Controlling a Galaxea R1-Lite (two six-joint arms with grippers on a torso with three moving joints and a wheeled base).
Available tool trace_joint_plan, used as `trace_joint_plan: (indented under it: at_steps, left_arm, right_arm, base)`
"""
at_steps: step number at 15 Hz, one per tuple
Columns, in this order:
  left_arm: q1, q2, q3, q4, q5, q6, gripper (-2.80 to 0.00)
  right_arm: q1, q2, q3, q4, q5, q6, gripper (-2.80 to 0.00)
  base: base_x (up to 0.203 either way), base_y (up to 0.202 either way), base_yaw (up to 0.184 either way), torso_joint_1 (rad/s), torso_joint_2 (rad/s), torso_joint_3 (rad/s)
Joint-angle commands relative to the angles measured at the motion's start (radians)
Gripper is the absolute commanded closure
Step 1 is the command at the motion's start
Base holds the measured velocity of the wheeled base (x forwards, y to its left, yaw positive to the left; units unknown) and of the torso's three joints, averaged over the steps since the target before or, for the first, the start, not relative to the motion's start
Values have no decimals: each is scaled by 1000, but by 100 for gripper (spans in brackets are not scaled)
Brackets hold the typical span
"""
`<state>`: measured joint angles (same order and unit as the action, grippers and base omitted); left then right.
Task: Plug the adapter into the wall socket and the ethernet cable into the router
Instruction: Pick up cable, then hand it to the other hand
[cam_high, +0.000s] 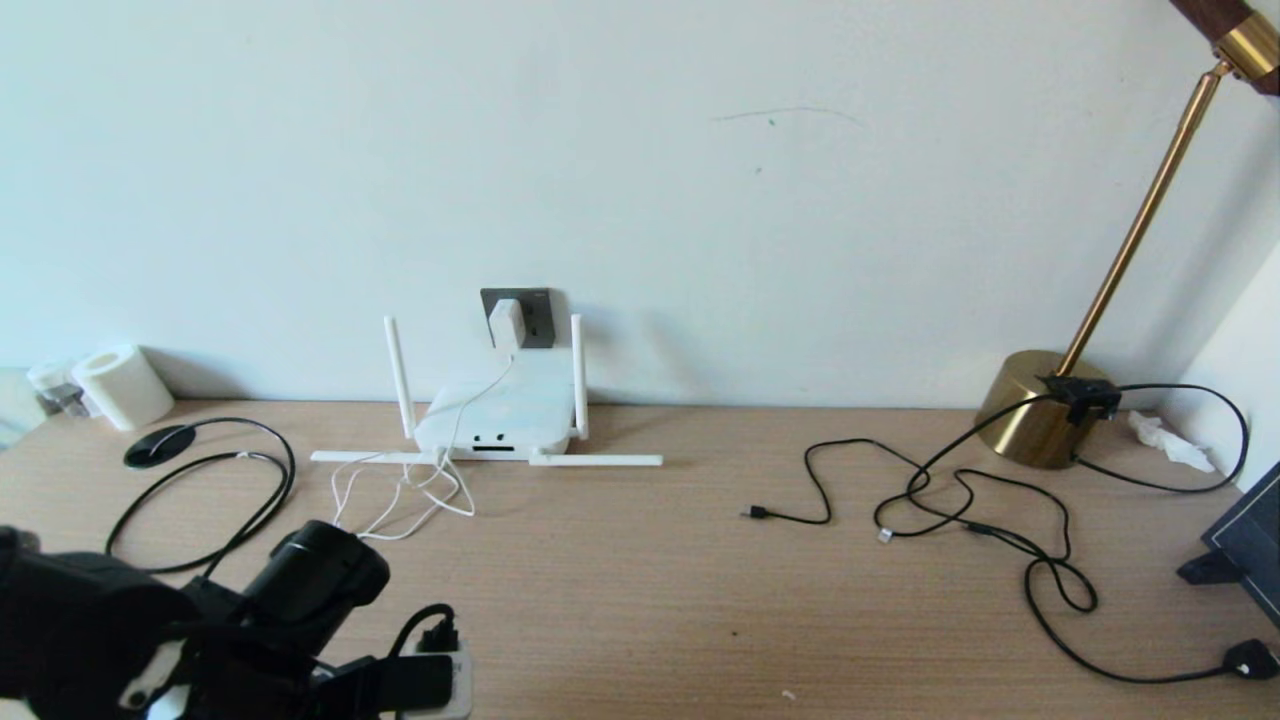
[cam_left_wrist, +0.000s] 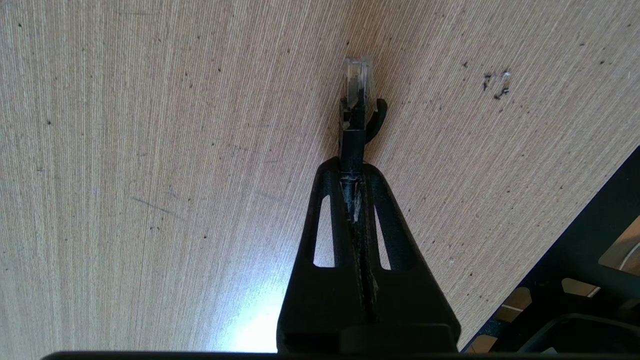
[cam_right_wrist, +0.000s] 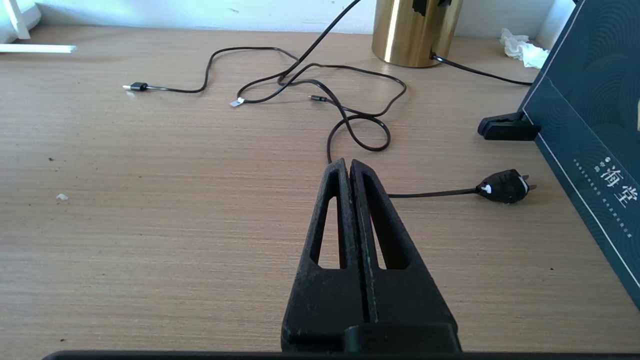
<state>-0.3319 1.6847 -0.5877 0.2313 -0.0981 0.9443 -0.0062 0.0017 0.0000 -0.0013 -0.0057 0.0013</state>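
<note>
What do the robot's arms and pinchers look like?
Both are mostly black. The left gripper and the right gripper each have two long, pointy fingers with a rough, grainy skin and a long slot cut through each finger, so together they make a triangle. The left arm is chunky, round and shiny black, with a black cable looping beside it.

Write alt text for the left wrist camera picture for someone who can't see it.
The left gripper has its black fingers shut on the ethernet cable just behind its clear plastic plug, which sticks out past the fingertips. Under it lies a pale wooden table with small dark specks.
</note>
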Motion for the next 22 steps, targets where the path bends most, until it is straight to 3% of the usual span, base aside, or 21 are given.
trace_joint_plan:
  at_steps: [1, 3, 6, 8, 12, 14, 16, 19, 22]
  left_arm:
    - [1, -9, 0, 2, 0, 5, 0]
    - [-4, -38, -11, 3, 0, 9, 0]
    - [-21, -100, -151, 9, -1, 11, 0]
    - [-56, -111, -316, 21, 0, 10, 0]
    - [-191, -41, -654, 83, 0, 16, 0]
    - [-236, 1, -788, 155, 6, 66, 0]
    - [-268, 25, -844, 173, 91, 144, 0]
    - [-343, 7, -846, 170, 279, 160, 0]
    - [-393, -9, -835, 75, 350, 162, 0]
  right_arm:
    - [0, 0, 0, 0, 0, 0, 0]
    - [0, 0, 0, 0, 0, 0, 0]
    - [0, 0, 0, 0, 0, 0, 0]
    - [0, 0, 0, 0, 0, 0, 0]
    - [0, 0, 0, 0, 0, 0, 0]
    - [0, 0, 0, 0, 0, 0, 0]
    - [0, 0, 0, 0, 0, 0, 0]
    - [0, 0, 0, 0, 1, -13, 0]
    - [0, -1, -26, -25, 13, -2, 0]
  base:
    - [0, 0, 0, 0, 0, 0]
    - [0, 0, 0, 0, 0, 0]
    - [0, 0, 0, 0, 0, 0]
    - [0, 0, 0, 0, 0, 0]
    - [0, 0, 0, 0, 0, 0]
    - [0, 0, 0, 0, 0, 0]
    - [0, 0, 0, 0, 0, 0]
    - [0, 0, 0, 0, 0, 0]
    - [0, 0, 0, 0, 0, 0]
